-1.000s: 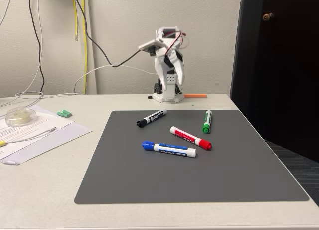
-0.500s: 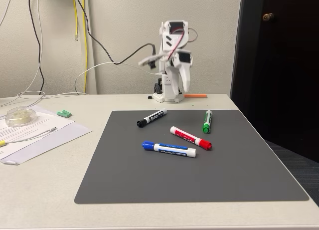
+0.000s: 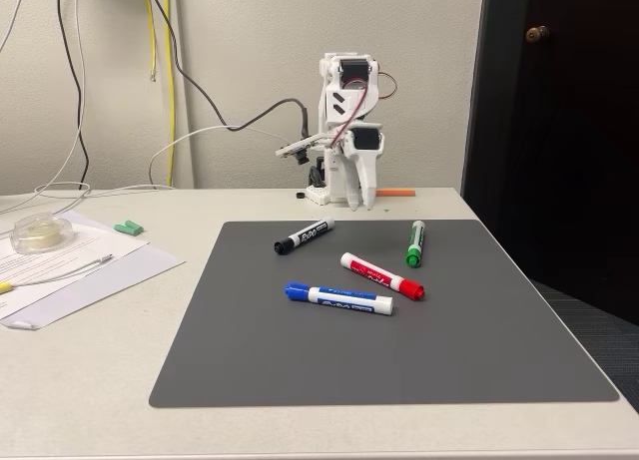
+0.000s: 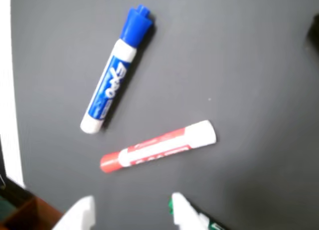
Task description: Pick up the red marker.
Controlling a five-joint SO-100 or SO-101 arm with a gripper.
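The red marker lies on the grey mat, red cap toward the right in the fixed view. In the wrist view the red marker lies just beyond my fingertips, with the blue marker further off. My gripper hangs pointing down over the table behind the mat's far edge, well back from the markers. In the wrist view the gripper shows two white fingertips apart with nothing between them, so it is open. A green marker peeks out beside the right fingertip.
The blue marker, a black marker and the green marker share the mat. Papers and a tape roll lie at the left. Cables hang on the back wall. A dark door stands at the right.
The arm has unfolded from its tucked pose: the upper part rose and the gripper swung forward and down toward the mat's far edge. The markers have not moved.
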